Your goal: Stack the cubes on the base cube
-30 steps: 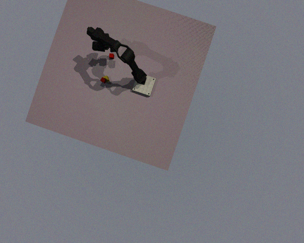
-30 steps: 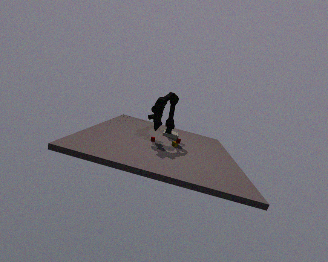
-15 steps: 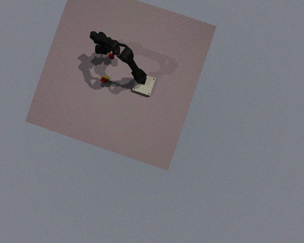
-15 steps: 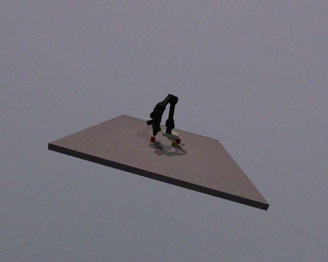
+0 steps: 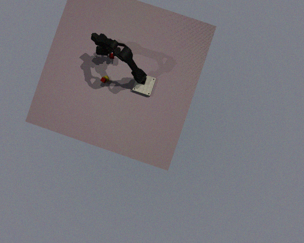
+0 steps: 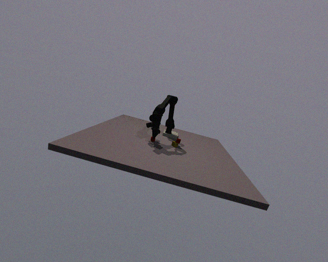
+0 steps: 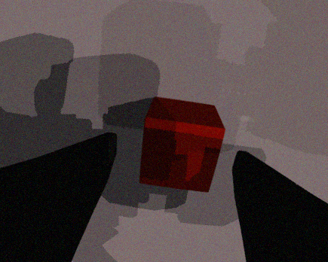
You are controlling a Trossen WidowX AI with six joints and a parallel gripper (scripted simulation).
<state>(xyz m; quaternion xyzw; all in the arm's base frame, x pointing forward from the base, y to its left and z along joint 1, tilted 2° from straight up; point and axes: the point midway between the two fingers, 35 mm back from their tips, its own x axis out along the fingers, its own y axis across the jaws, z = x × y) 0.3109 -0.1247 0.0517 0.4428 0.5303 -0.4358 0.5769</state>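
The yellow base cube (image 5: 107, 78) (image 6: 174, 144) stands on the table. One red cube (image 5: 103, 79) (image 6: 178, 140) sits on top of it, shifted over one corner and overhanging it; it looks about level, but it is small in the top and exterior views. The other red cube (image 5: 111, 56) (image 6: 152, 139) (image 7: 179, 150) is down at the table, away from the base cube. My gripper (image 6: 154, 137) (image 7: 176, 151) is open around this second cube. The wrist view shows a gap on each side, the wider one at the left finger. The fingertips are mostly hidden in the top view.
The arm stands on a pale mounting plate (image 5: 144, 89) (image 6: 173, 136). The arm arches over the pinkish table (image 5: 102, 117) (image 6: 198, 169) from the plate to the second red cube. The stacked cubes stand to one side of the arm. Shadows cover the table around them.
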